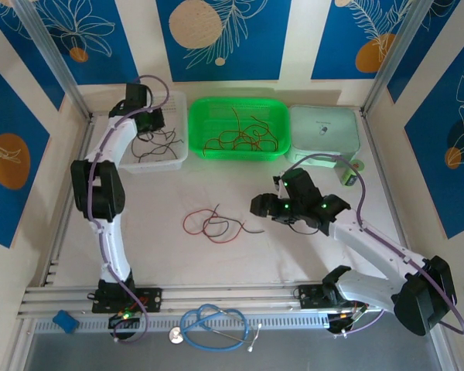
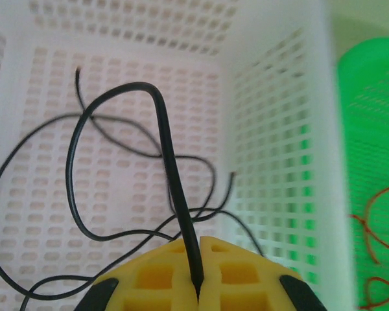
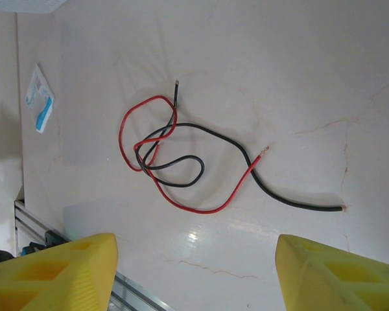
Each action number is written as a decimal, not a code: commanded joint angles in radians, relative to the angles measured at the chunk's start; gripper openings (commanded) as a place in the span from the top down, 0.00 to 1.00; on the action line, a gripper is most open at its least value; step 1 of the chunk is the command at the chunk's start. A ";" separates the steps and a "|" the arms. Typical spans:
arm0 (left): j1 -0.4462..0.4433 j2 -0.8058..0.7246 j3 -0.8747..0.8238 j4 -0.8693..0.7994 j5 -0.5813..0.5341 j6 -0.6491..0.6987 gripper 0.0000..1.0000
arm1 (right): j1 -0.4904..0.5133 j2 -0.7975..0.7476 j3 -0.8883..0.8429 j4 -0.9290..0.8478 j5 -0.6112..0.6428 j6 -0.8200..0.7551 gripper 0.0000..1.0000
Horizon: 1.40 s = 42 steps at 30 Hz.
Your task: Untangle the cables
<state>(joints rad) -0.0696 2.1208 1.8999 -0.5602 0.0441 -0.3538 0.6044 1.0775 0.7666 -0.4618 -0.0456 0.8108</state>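
At the far left of the tabletop (image 1: pixel 162 232), the left claw (image 2: pixel 198 275) sits inside a white perforated basket (image 2: pixel 272 123), clenched on a thin black cable (image 2: pixel 170 155). This cable rises from between the yellow pads (image 2: pixel 155 275) in a tall hairpin loop, then curls back down among the other black cables (image 1: pixel 161 144) lying loosely on that basket's floor. Toward the middle, on the bare tabletop, we see a small tangle (image 1: pixel 214 224) of one red cable (image 3: pixel 124 120) and one dark cable (image 3: pixel 298 202). Both are thin wires with bare coppery tips, looped through each other at one end and crossing again farther along. Behind the tangle, a bright green basket (image 1: pixel 240 101) holds a heap of curly red cables (image 1: pixel 240 137). To the right, the right claw (image 3: pixel 194 272) hangs above the tangle, its yellow fingers (image 3: pixel 52 272) spread wide with nothing between them. Farther right stands a pale green lidded box (image 1: pixel 325 116) with a small label whose print we cannot read. A blue-and-white packet (image 3: pixel 39 97) on the tabletop also carries marks too small for us to make out.
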 commanded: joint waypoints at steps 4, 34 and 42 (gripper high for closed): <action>0.040 0.067 0.004 0.011 0.097 -0.079 0.95 | 0.036 0.030 0.046 -0.022 0.039 0.024 0.35; 0.020 -0.319 -0.097 -0.005 0.301 -0.019 0.25 | 0.200 0.326 0.251 -0.104 0.129 0.011 0.35; -0.016 -0.545 -0.303 0.000 0.262 -0.033 0.24 | 0.243 0.444 0.347 -0.294 0.218 0.144 0.43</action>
<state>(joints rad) -0.0673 1.6451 1.6444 -0.5613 0.3126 -0.3851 0.8303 1.4841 1.0698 -0.6319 0.1146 0.8742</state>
